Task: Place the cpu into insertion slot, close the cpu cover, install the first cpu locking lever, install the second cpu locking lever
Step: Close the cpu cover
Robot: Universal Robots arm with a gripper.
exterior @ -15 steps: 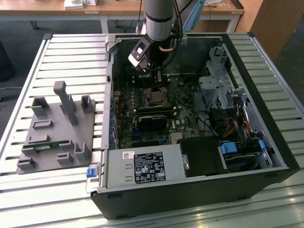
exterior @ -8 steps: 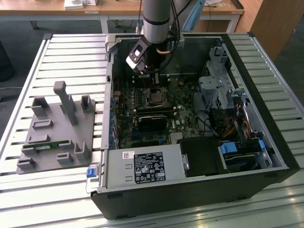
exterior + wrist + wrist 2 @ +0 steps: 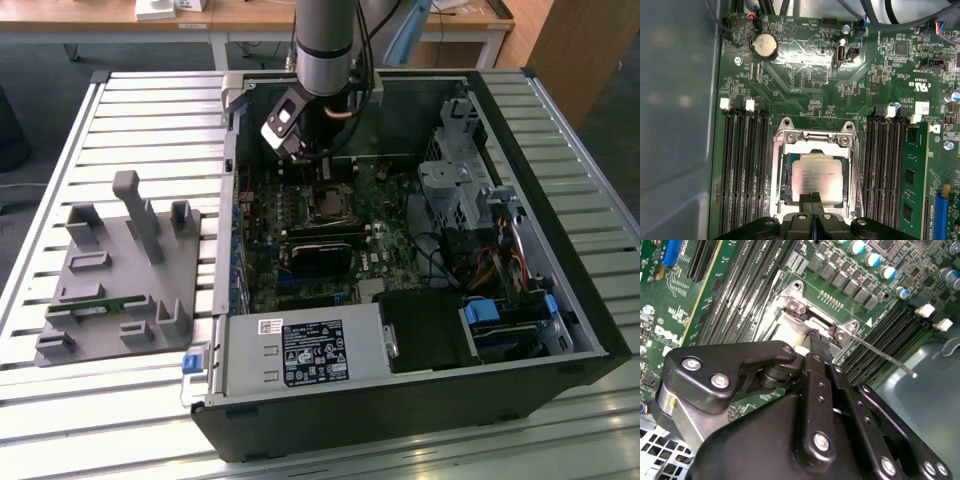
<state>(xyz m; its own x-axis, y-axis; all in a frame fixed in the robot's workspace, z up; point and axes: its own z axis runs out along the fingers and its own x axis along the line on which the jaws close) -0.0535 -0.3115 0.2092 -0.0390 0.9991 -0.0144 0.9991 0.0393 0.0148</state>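
The pincer (image 3: 811, 198) is closed, its tips right at the edge of the cpu (image 3: 818, 175), which lies flat in the insertion slot (image 3: 785, 182) just past them, with the cpu cover (image 3: 812, 138) lying down around it on the green board (image 3: 805, 95).

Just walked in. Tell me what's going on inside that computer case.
A robot arm is reaching into the open computer case, its claw shut and poised at the edge of the insertion slot. The cpu sits in the slot, with the cpu cover framing it. In the second wrist view a thin locking lever juts out free and looks unlatched.
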